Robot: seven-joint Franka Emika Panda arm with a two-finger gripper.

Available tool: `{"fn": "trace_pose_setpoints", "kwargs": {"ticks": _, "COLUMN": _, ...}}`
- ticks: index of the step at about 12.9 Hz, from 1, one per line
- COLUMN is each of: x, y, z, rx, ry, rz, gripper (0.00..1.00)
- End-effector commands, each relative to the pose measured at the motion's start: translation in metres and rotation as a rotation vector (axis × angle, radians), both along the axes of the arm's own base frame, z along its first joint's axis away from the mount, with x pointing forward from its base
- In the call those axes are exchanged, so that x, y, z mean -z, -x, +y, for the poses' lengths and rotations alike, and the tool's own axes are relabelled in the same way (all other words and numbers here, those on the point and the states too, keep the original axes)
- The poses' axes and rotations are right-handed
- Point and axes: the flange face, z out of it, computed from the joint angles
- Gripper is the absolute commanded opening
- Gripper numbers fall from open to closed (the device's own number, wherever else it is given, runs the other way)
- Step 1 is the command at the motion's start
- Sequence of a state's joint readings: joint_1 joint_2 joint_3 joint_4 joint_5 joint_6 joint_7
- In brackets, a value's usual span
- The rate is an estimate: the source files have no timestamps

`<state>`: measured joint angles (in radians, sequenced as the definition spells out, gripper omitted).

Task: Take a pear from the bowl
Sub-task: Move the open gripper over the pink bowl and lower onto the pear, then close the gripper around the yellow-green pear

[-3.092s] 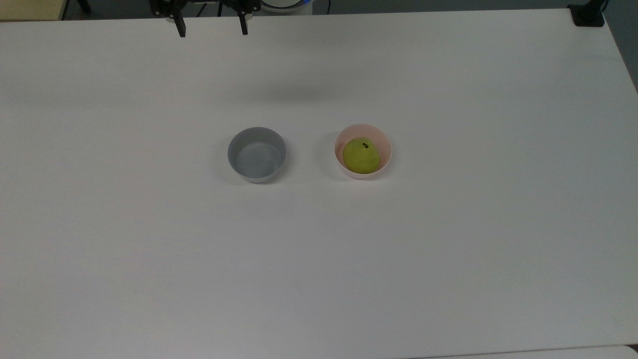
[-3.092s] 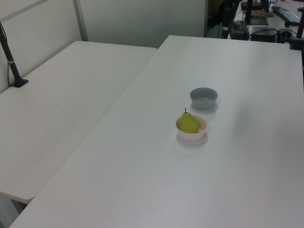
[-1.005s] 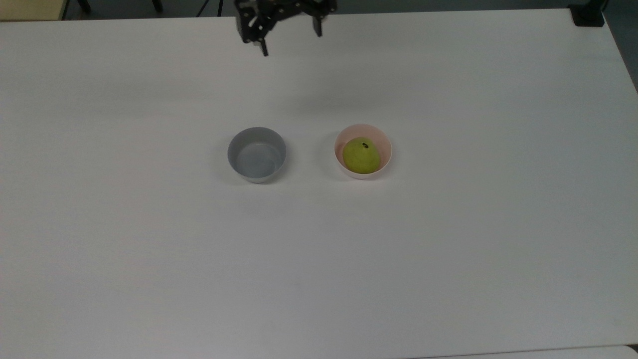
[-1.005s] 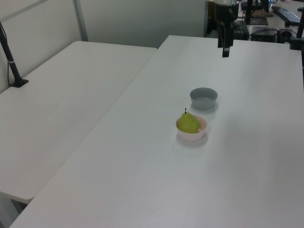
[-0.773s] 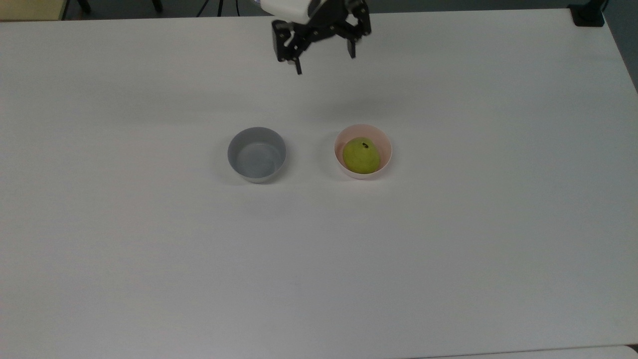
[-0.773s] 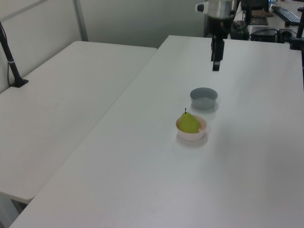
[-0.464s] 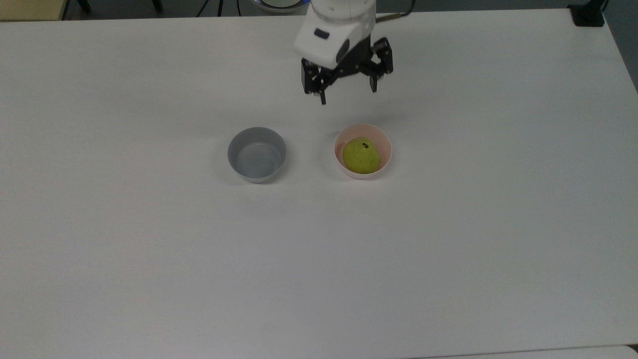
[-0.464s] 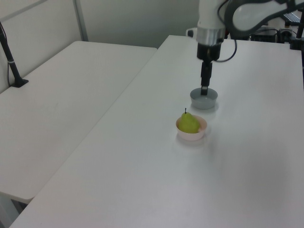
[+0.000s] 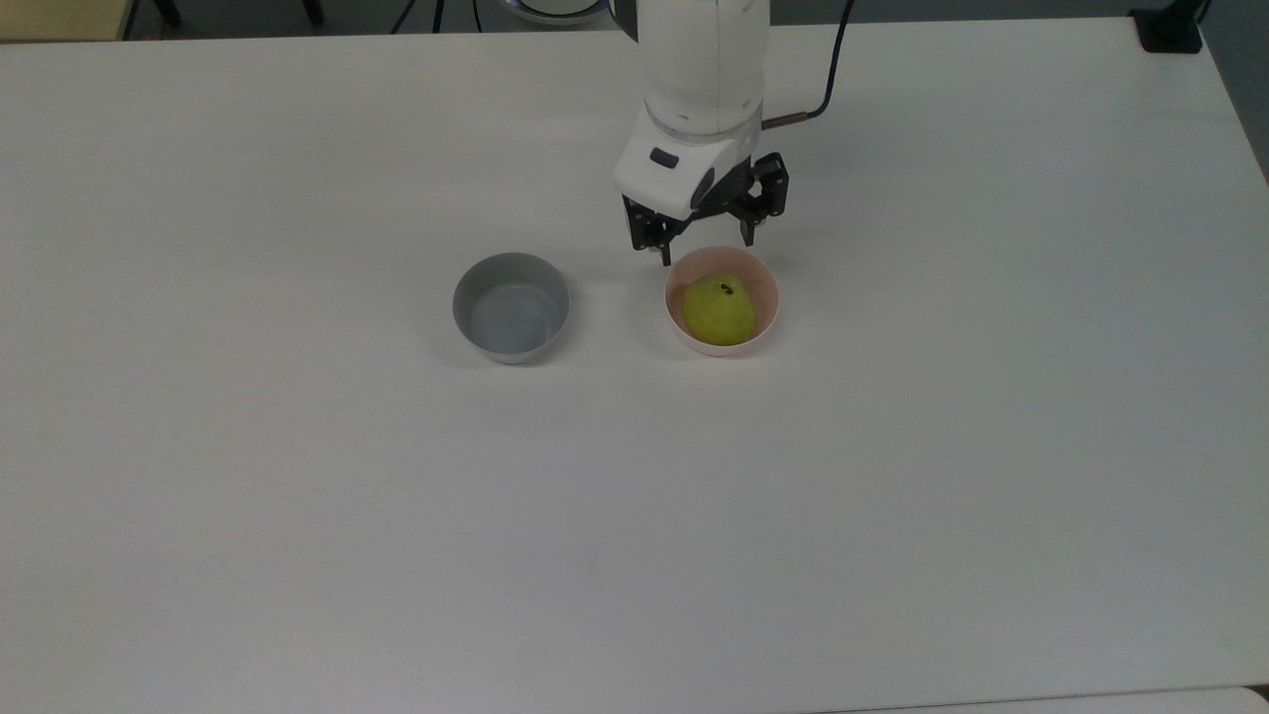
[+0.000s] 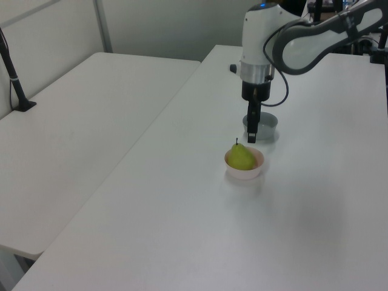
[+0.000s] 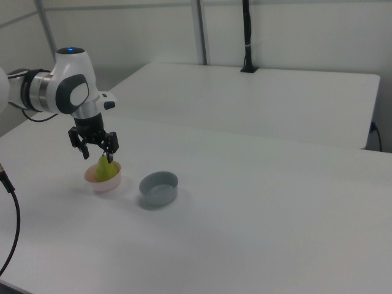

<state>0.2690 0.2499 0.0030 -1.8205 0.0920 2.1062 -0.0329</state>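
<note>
On the white desk (image 9: 297, 516), the pale pink bowl (image 9: 765, 319) holds a yellow-green pear (image 9: 719, 309), upright with its short dark stem on top. The black pincer (image 9: 706, 248) hangs above the bowl's far rim, fingers spread wide, holding and touching nothing.

- The arm (image 9: 704, 59) is glossy white with rounded, tubular links and grey joint bands.
- A black cable (image 9: 831, 69) runs along it.
- The gripper (image 9: 706, 245) is black, with two slim fingers (image 9: 665, 254).
</note>
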Motion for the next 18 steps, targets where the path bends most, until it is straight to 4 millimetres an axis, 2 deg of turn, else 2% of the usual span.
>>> {"fn": "trace_pose_setpoints", "kwargs": {"ticks": 1, "x": 0.019, "y": -0.001, "z": 0.018, "rx": -0.006, "ry": -0.004, "rz": -0.011, "gripper": 0.9}}
{"fn": "trace_pose_setpoints", "kwargs": {"ticks": 3, "x": 0.027, "y": -0.004, "z": 0.02, "rx": -0.009, "ry": -0.001, "rz": -0.013, "gripper": 0.98}}
{"fn": "trace_pose_setpoints", "kwargs": {"ticks": 8, "x": 0.053, "y": -0.012, "z": 0.021, "rx": -0.04, "ry": 0.044, "rz": -0.038, "gripper": 1.0}}
{"fn": "trace_pose_setpoints", "kwargs": {"ticks": 9, "x": 0.055, "y": -0.013, "z": 0.021, "rx": -0.043, "ry": 0.048, "rz": -0.041, "gripper": 0.9}}
{"fn": "trace_pose_setpoints", "kwargs": {"ticks": 12, "x": 0.054, "y": -0.015, "z": 0.018, "rx": -0.037, "ry": 0.044, "rz": -0.046, "gripper": 0.22}}
{"fn": "trace_pose_setpoints", "kwargs": {"ticks": 13, "x": 0.054, "y": -0.015, "z": 0.018, "rx": -0.036, "ry": 0.042, "rz": -0.046, "gripper": 0.08}}
{"fn": "trace_pose_setpoints", "kwargs": {"ticks": 14, "x": 0.054, "y": -0.014, "z": 0.02, "rx": -0.036, "ry": 0.041, "rz": -0.046, "gripper": 0.0}}
{"fn": "trace_pose_setpoints", "kwargs": {"ticks": 18, "x": 0.047, "y": -0.013, "z": 0.019, "rx": -0.033, "ry": 0.038, "rz": -0.048, "gripper": 0.0}}
